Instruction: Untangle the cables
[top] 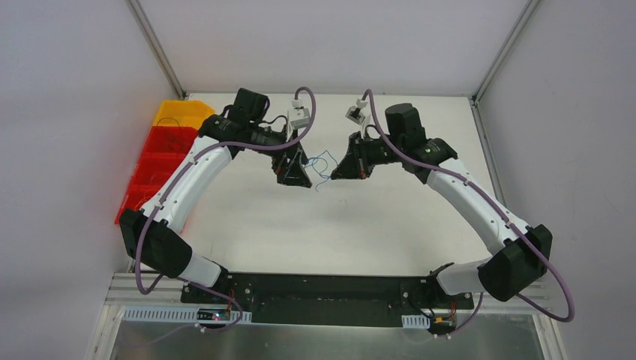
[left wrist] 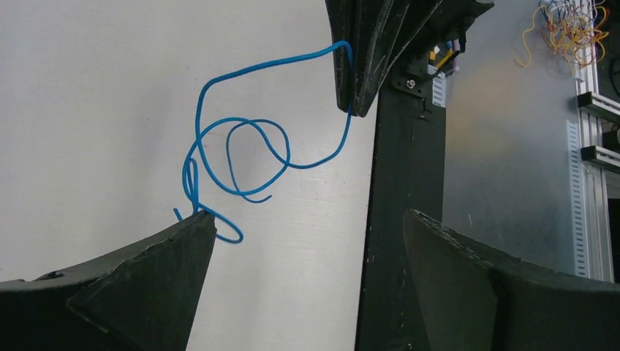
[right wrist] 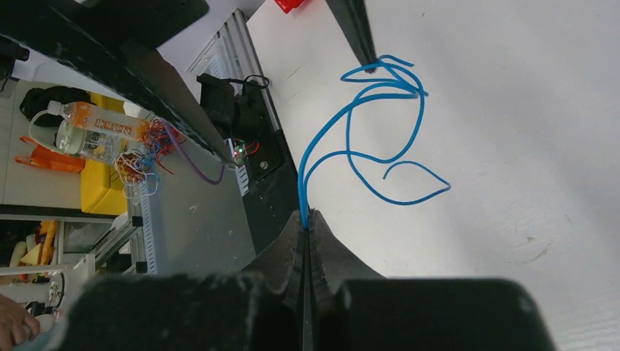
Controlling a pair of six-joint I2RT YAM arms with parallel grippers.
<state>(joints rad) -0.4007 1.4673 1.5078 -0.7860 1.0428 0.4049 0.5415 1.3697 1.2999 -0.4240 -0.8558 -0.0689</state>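
Observation:
A thin blue cable (top: 322, 161) hangs in loose loops between my two grippers above the white table (top: 315, 225). In the left wrist view the blue cable (left wrist: 241, 153) curls in several loops, and one loop rests against the tip of my left finger (left wrist: 197, 227). My left gripper (left wrist: 307, 219) is open, its jaws wide apart with nothing between them; it also shows in the top view (top: 296, 176). My right gripper (right wrist: 305, 216) is shut on the blue cable (right wrist: 365, 139) partway along; it also shows in the top view (top: 335, 172). No cables of other colours show on the table.
Red and yellow bins (top: 161, 150) stand along the table's left edge. The black base bar (top: 322, 289) runs along the near edge. A bundle of coloured wires (right wrist: 139, 161) and a bottle (right wrist: 95, 128) lie on a surface beyond the table.

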